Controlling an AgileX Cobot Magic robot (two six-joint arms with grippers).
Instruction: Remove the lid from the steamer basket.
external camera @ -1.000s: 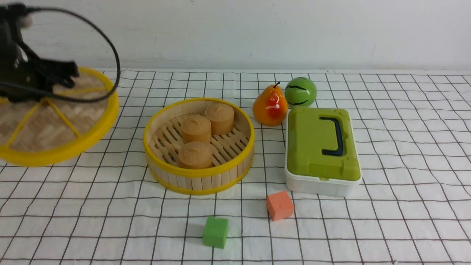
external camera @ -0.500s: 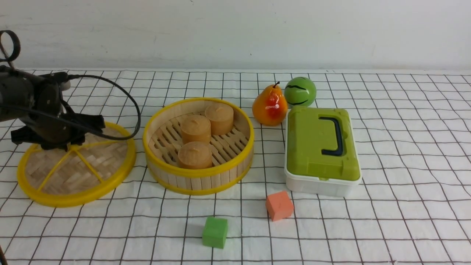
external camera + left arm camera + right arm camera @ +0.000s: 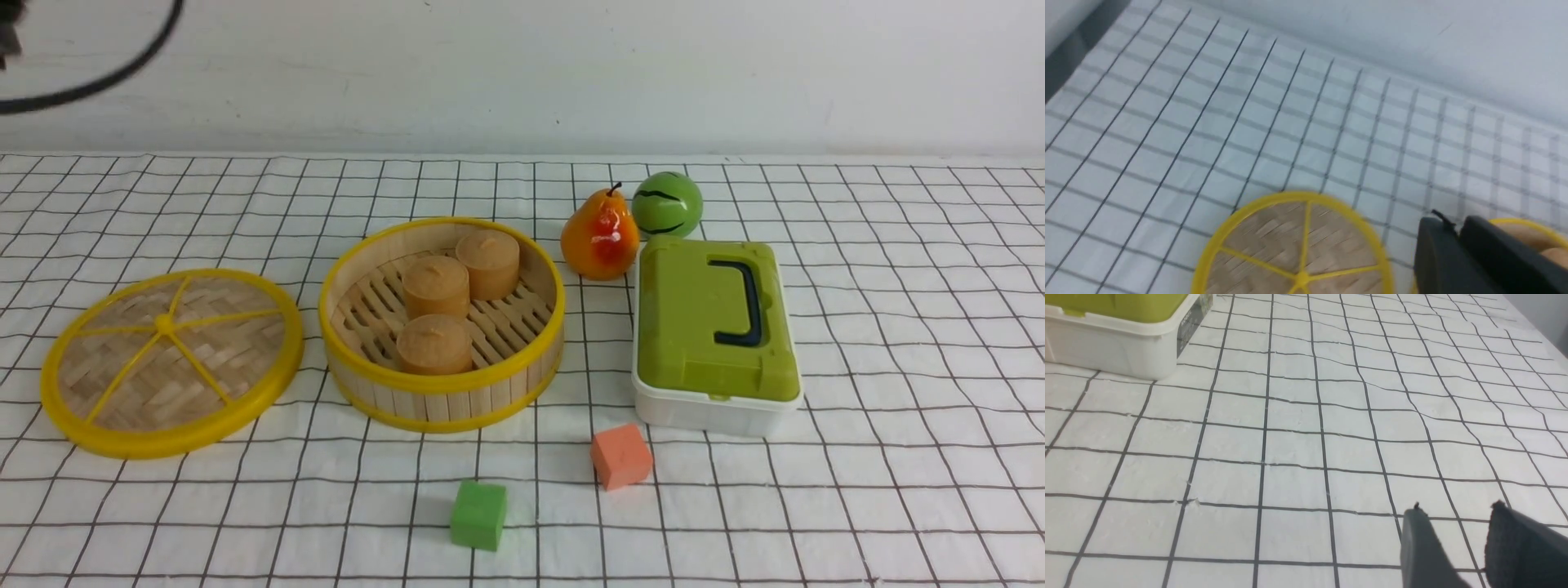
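Observation:
The lid (image 3: 171, 363), a woven bamboo disc with yellow rim and spokes, lies flat on the checked cloth left of the steamer basket (image 3: 441, 402). The basket stands uncovered with three brown round cakes (image 3: 435, 286) inside. In the left wrist view my left gripper (image 3: 1453, 224) hangs above the cloth between the lid (image 3: 1294, 245) and the basket's rim (image 3: 1527, 224), shut with nothing in it. In the front view only a cable (image 3: 82, 73) of the left arm shows at the top left. My right gripper (image 3: 1457, 508) is open over bare cloth, holding nothing.
A pear (image 3: 598, 237) and a green ball (image 3: 667, 204) stand behind a white box with a green lid (image 3: 714, 327), right of the basket. An orange cube (image 3: 620, 456) and a green cube (image 3: 478, 514) lie near the front. The box's corner (image 3: 1118, 347) shows in the right wrist view.
The left gripper lowered the lid onto the cloth beside the basket, let it go, then rose out of the front view and shut. Nothing else moved.

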